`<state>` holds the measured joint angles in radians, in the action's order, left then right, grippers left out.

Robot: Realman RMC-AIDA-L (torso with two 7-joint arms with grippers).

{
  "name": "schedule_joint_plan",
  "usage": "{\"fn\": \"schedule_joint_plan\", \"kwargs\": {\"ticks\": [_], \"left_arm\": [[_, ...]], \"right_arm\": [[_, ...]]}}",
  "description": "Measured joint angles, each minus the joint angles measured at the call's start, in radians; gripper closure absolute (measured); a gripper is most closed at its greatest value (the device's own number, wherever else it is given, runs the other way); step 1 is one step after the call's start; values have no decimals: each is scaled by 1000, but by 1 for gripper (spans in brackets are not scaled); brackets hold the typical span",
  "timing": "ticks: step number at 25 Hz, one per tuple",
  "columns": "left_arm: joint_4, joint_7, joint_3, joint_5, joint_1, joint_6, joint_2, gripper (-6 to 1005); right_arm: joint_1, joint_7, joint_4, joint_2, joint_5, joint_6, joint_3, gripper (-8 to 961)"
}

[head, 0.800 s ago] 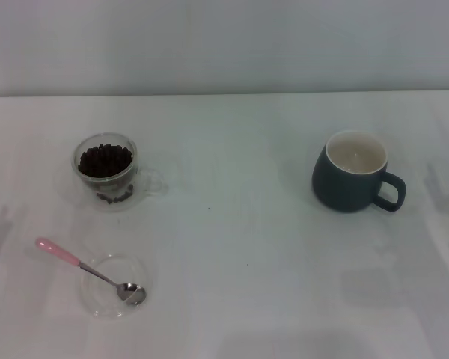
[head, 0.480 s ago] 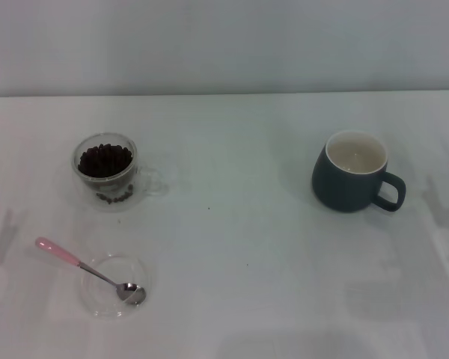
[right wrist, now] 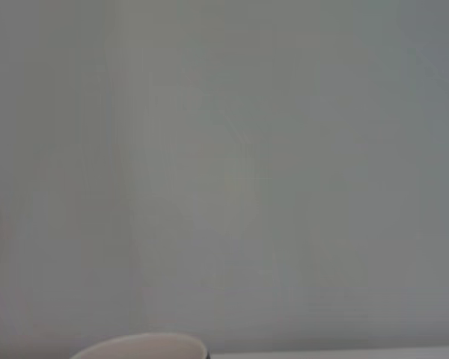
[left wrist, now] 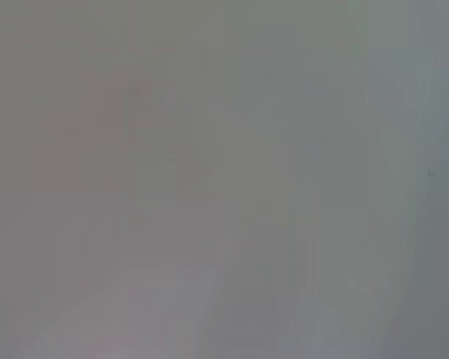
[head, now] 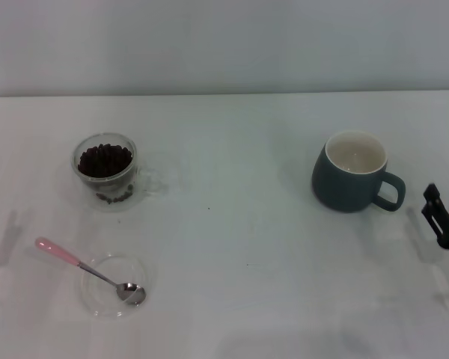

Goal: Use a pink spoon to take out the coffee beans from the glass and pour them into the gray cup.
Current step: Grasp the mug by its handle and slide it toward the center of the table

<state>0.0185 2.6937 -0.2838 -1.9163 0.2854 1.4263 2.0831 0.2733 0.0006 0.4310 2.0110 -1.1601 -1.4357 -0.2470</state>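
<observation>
The glass [head: 105, 170] stands at the left of the white table, filled with dark coffee beans [head: 104, 159]. The pink spoon [head: 86, 270] lies in front of it, its metal bowl resting in a shallow clear dish [head: 97, 299] and its pink handle sticking out to the left. The gray cup [head: 352, 176] stands upright at the right, its inside empty and its handle pointing right. Its rim also shows in the right wrist view [right wrist: 142, 348]. My right gripper [head: 438, 217] enters at the right edge, just right of and in front of the cup's handle, apart from it. My left gripper is out of view.
The white table [head: 239, 247] ends at a pale wall behind. A shadow falls on the table at the far left edge. The left wrist view shows only a blank grey surface.
My right gripper has come further into view at the right edge, moving down and towards the cup. The shadow at the far left has shifted. Glass, spoon and cup have not moved.
</observation>
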Motion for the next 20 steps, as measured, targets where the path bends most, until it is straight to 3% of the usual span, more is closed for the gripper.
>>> {"fn": "schedule_joint_plan", "kwargs": {"ticks": [8,15,20], "left_arm": [[12,0,0,0,2,-1,0,109],[11,-3,0,1,4,3,-3,110],[7,-3,5,0,9,4,-3,109]], "right_arm": [[-13,-82,134,3,2,6,2,159],[-11,-379,288,7,11,68,213,160],[4,-443,314,12,11,133,277,160]]}}
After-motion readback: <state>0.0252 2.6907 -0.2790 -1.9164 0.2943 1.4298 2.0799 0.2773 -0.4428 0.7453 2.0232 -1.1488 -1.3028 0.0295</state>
